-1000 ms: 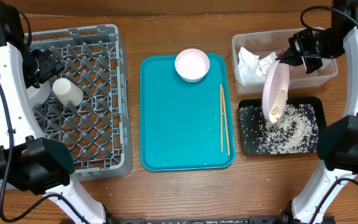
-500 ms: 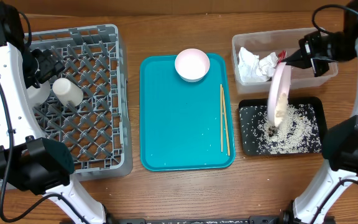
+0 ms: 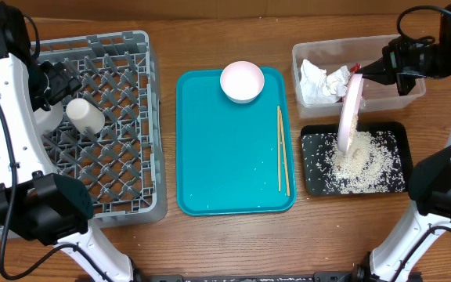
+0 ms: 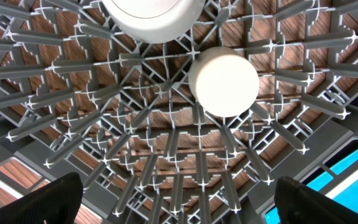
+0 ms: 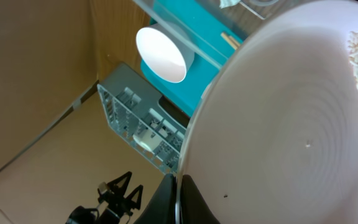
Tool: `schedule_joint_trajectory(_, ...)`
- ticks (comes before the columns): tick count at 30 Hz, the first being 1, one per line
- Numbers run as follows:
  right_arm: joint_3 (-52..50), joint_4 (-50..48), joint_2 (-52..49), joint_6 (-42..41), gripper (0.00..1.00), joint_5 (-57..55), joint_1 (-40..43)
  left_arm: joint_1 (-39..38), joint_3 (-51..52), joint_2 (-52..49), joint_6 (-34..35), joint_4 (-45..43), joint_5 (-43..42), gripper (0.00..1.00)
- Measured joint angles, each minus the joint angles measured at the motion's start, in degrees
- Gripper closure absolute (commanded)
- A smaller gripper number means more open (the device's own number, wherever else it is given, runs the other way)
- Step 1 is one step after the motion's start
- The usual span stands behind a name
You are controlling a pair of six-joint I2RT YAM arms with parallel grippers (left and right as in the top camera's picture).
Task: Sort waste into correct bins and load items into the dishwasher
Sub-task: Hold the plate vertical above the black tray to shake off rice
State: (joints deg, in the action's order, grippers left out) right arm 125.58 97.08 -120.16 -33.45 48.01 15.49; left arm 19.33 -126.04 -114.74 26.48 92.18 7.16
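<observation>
Looking down on a wooden table (image 3: 210, 243), we see a grey dish rack (image 3: 156, 157) at left, a teal tray (image 3: 225, 157) carrying a pink bowl (image 3: 242, 81) and 2 chopsticks (image 3: 283, 150), then a clear tub (image 3: 413, 88) with a napkin (image 3: 313, 81) above a black tray (image 3: 310, 135). Since 1 second ago the plate (image 3: 349, 117) has swung nearly on edge and its rice (image 3: 362, 164) lies heaped in the black tray. The right gripper (image 3: 370, 70) is clamped on the plate's upper rim. The left gripper (image 4: 179, 205) hangs wide open and empty over the white cup (image 4: 223, 81).
</observation>
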Motion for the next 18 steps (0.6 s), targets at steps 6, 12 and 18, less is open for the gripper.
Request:
schedule_joint_trajectory(6, 0.0, 0.0, 0.0, 2.0, 0.96, 2.4, 0.0, 0.0, 0.0, 0.0, 0.0, 0.0, 0.0, 0.00)
schedule_joint_trajectory(12, 0.0, 0.0, 0.0, 3.4, 0.97, 5.3, 0.0, 0.0, 0.0, 0.0, 0.0, 0.0, 0.0, 0.00)
schedule_joint_trajectory(18, 0.0, 0.0, 0.3, 5.2, 0.97, 7.5, 0.0, 0.0, 0.0, 0.0, 0.0, 0.0, 0.0, 0.00)
